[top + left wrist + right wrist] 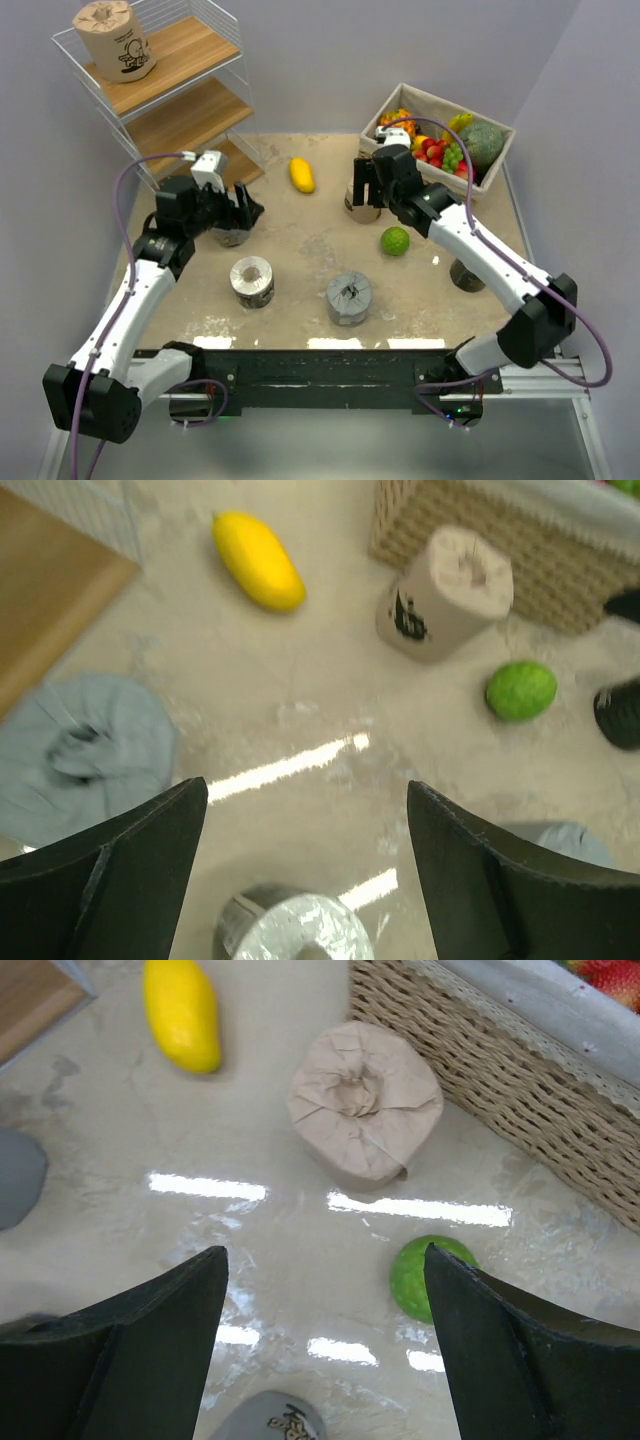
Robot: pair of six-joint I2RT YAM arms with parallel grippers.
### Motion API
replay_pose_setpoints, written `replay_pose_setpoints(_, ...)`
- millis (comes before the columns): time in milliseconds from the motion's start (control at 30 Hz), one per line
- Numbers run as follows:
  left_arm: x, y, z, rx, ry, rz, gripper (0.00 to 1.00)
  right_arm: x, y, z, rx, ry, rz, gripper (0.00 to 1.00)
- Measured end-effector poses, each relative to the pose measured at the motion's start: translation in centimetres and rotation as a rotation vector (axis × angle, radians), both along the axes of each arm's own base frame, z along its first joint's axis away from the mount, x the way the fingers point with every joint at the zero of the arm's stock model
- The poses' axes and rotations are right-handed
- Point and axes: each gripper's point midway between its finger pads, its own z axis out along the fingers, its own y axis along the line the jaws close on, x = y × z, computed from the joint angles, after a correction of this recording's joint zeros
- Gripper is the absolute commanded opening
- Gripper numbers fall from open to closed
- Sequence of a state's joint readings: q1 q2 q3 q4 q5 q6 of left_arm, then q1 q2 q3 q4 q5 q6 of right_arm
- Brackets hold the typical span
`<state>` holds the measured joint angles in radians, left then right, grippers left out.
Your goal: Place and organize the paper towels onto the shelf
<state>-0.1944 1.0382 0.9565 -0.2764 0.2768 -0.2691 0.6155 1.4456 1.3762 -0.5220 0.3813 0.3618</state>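
Note:
The white wire shelf [190, 105] stands at the back left, with one tan printed paper towel roll [115, 40] on its top board. My left gripper [243, 213] is open and empty over a pale grey roll [232, 238], which lies at the left of the left wrist view [85, 755]. A silvery cream roll [252, 282] shows below the open left gripper [307, 790]. A grey printed roll [349, 298] stands mid-table. My right gripper [363, 182] is open and empty, with a tan roll [365, 1100] just ahead of the gripper [325, 1250]. A dark roll [467, 275] sits behind the right arm.
A yellow mango [301, 175] lies at the back centre. A green lime [395, 241] sits near the right gripper. A wicker fruit basket [395, 105] stands at the back right, close behind the tan roll. The shelf's lower boards [185, 115] hold nothing I can see.

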Motion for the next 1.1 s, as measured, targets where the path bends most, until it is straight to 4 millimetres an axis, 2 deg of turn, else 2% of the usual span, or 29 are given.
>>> replay_pose_setpoints(67,-1.2,-0.8,-3.2,0.001,0.075,-0.034,0.87,1.5,-0.6,-1.2,-0.012,0.031,-0.029,0.77)
replay_pose_setpoints(133,-2.2,-1.2,-5.0,0.001,0.108,-0.054,0.87,2.7,-1.1,-2.2,-0.015,0.053,-0.059,0.75)
replay_pose_setpoints(200,-3.0,-1.2,-5.8,-0.005,0.109,-0.057,0.88,3.8,-1.7,-3.0,-0.010,0.070,-0.094,0.75)
replay_pose_setpoints(400,-3.7,-1.2,-5.7,-0.022,0.050,-0.058,0.91,6.8,-3.8,-6.0,0.035,0.127,-0.235,0.73)
replay_pose_setpoints(633,-3.7,-1.4,-4.9,-0.024,0.019,-0.058,0.91,8.7,-4.0,-9.9,0.108,0.182,-0.356,0.72)
replay_pose_setpoints(900,-4.0,-1.8,-4.6,-0.025,0.007,-0.072,0.91,9.9,-3.7,-12.1,0.135,0.195,-0.416,0.70)
replay_pose_setpoints(1100,-4.0,-1.8,-4.5,-0.025,0.004,-0.070,0.92,10.2,-3.5,-11.9,0.157,0.182,-0.430,0.68)
